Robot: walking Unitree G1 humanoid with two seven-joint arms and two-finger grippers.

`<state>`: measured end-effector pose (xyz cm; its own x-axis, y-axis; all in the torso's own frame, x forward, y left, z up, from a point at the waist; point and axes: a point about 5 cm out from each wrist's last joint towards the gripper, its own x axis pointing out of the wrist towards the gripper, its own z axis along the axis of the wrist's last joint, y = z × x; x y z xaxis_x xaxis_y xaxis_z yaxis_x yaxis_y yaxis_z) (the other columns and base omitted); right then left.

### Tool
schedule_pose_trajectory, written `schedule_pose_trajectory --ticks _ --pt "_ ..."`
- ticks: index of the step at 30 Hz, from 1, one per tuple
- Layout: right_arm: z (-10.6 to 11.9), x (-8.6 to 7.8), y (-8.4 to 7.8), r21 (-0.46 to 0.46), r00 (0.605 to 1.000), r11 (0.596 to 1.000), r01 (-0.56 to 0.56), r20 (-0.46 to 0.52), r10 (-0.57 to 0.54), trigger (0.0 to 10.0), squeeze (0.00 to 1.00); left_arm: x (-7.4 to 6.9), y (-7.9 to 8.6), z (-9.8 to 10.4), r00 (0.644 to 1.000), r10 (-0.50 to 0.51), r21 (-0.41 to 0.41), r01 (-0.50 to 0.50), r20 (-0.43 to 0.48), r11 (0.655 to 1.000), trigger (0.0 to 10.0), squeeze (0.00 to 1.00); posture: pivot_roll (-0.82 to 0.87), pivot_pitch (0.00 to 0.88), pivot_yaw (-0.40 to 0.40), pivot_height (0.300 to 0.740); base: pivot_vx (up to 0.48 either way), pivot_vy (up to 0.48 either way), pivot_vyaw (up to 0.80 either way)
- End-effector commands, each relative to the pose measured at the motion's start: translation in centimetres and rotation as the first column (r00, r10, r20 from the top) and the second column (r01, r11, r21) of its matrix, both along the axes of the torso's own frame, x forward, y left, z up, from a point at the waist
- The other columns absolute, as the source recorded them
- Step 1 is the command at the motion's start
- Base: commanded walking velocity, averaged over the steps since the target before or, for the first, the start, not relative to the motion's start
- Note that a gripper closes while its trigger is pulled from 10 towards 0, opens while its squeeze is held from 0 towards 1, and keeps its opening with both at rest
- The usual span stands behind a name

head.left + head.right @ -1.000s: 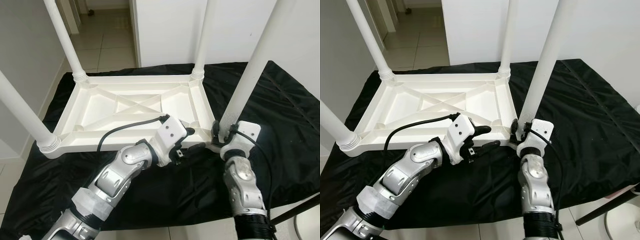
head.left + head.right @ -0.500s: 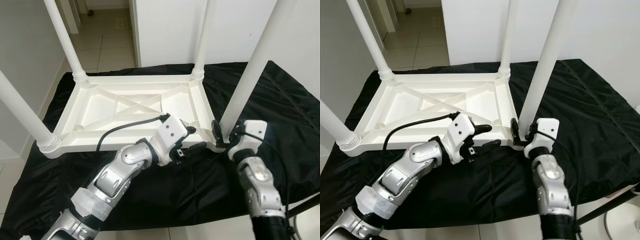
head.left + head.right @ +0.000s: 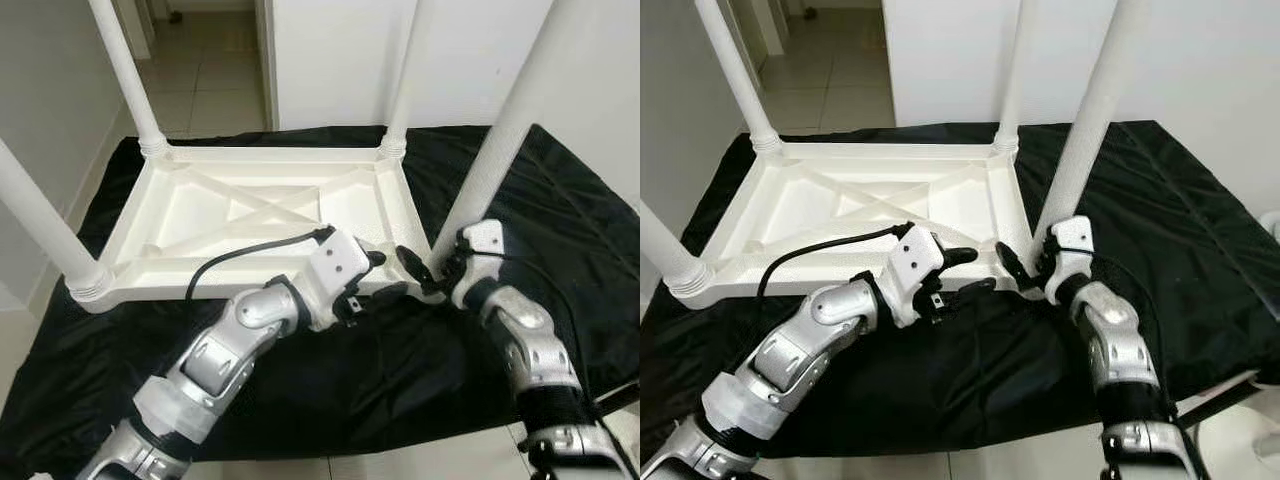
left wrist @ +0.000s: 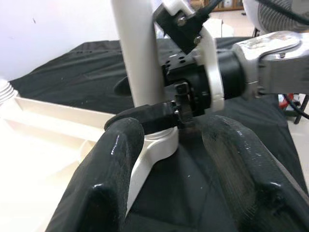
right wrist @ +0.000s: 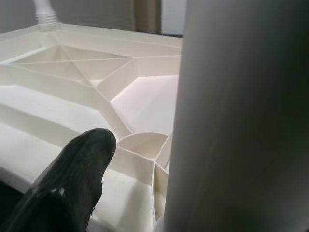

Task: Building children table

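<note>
At frame centre the upturned white tabletop (image 3: 250,215) rests on black cloth (image 3: 560,220), the right gripper (image 3: 428,275) spread around its near-right leg (image 3: 490,150), apparently to seat it, the left gripper (image 3: 385,275) open beside that corner.

A black cloth (image 3: 560,210) covers the support; tiled floor (image 3: 205,80) beyond.

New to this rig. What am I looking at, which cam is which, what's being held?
A humanoid robot is assembling a white table, which lies upside down on a black cloth. Two pictures come from its head, looking down; two come from cameras on its wrists. The right gripper has its fingers around the base of the near right leg, not visibly clamped. The left gripper is open at the table's near edge beside that corner, holding nothing. Three other legs already stand in their corners.
</note>
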<state>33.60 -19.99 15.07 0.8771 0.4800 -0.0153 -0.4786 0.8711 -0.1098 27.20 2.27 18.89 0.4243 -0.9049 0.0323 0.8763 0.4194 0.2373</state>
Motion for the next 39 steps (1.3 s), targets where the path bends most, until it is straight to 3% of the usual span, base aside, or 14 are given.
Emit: schedule_pose_trajectory --ticks 1,2,3,4,5,6,18,24,25,30,32,34,39 --pt "-0.3 0.2 0.9 -0.019 0.998 0.998 -0.058 -0.016 0.058 10.0 0.0 -0.1 0.0 0.1 0.999 -0.036 0.022 0.036 0.005 0.999 10.0 0.0 -0.03 0.0 -0.014 0.74 0.0 0.0 0.0" --pt "-0.3 0.2 0.9 -0.019 0.998 0.998 -0.058 -0.016 0.058 10.0 0.0 -0.1 0.0 0.1 0.999 -0.036 0.022 0.036 0.005 0.999 10.0 0.0 -0.03 0.0 -0.014 0.74 0.0 0.0 0.0" --pt "-0.3 0.5 1.0 -0.026 0.997 0.997 -0.076 -0.02 0.076 7.6 0.0 0.0 0.1 0.1 0.999 -0.032 0.022 0.031 0.006 0.999 10.0 0.0 -0.03 0.0 -0.017 0.74 0.0 0.0 0.0" --pt "-0.3 0.5 1.0 -0.026 0.997 0.997 -0.076 -0.02 0.076 7.6 0.0 0.0 0.1 0.1 0.999 -0.032 0.022 0.031 0.006 0.999 10.0 0.0 -0.03 0.0 -0.017 0.74 0.0 0.0 0.0" --pt "-0.2 0.8 1.2 -0.033 0.994 0.994 -0.106 -0.022 0.106 1.2 0.0 0.0 0.2 0.2 1.0 -0.024 0.021 0.024 0.01 0.999 10.0 0.0 -0.01 0.0 -0.028 0.74 0.0 0.0 0.0" --pt "-0.1 1.0 1.5 -0.038 0.991 0.991 -0.131 -0.028 0.13 0.0 0.0 0.1 0.3 0.3 1.0 -0.015 0.02 0.015 0.015 1.0 10.0 0.0 -0.01 0.0 -0.036 0.74 0.0 0.0 0.0" --pt "-0.5 1.5 1.5 -0.045 0.981 0.982 -0.185 -0.061 0.182 0.0 0.0 0.1 0.4 0.3 1.0 0.019 0.006 -0.019 0.018 1.0 10.0 0.0 0.0 0.0 -0.058 0.74 0.0 0.0 0.0" --pt "-0.7 1.3 0.8 -0.012 0.987 0.988 -0.152 -0.058 0.151 0.0 0.0 0.0 0.3 0.3 1.0 0.012 0.003 -0.012 0.014 1.0 10.0 0.0 -0.01 0.0 -0.047 0.74 0.0 0.0 0.0" --pt "-0.7 1.1 0.6 0.019 0.994 0.995 -0.1 -0.044 0.101 10.0 0.0 0.0 0.2 0.2 1.0 0.003 0.007 -0.003 0.015 1.0 10.0 0.0 -0.01 0.0 -0.042 0.74 0.0 0.0 0.0" --pt "-0.8 1.0 0.5 0.03 0.998 0.999 -0.043 -0.037 0.044 10.0 0.0 0.1 0.2 0.4 1.0 0.0 0.009 0.0 0.019 1.0 10.0 0.0 -0.01 0.0 -0.036 0.74 0.0 0.0 0.0" --pt "-1.3 0.9 0.1 0.02 0.997 0.998 0.065 -0.044 -0.064 10.0 0.0 0.3 0.3 0.4 1.0 0.01 0.017 -0.011 0.027 1.0 10.0 0.0 0.0 0.0 -0.034 0.74 0.0 0.0 0.0" --pt "-1.3 0.9 0.1 0.02 0.997 0.998 0.065 -0.044 -0.064 10.0 0.0 0.3 0.3 0.4 1.0 0.01 0.017 -0.011 0.027 1.0 10.0 0.0 0.0 0.0 -0.034 0.74 0.0 0.0 0.0" --pt "-2.0 0.9 0.0 0.032 0.973 0.974 0.223 -0.06 -0.221 10.0 0.0 0.3 0.7 0.3 0.999 0.031 0.019 -0.031 0.027 0.999 10.0 0.0 0.01 0.0 -0.033 0.74 0.0 0.0 0.0"
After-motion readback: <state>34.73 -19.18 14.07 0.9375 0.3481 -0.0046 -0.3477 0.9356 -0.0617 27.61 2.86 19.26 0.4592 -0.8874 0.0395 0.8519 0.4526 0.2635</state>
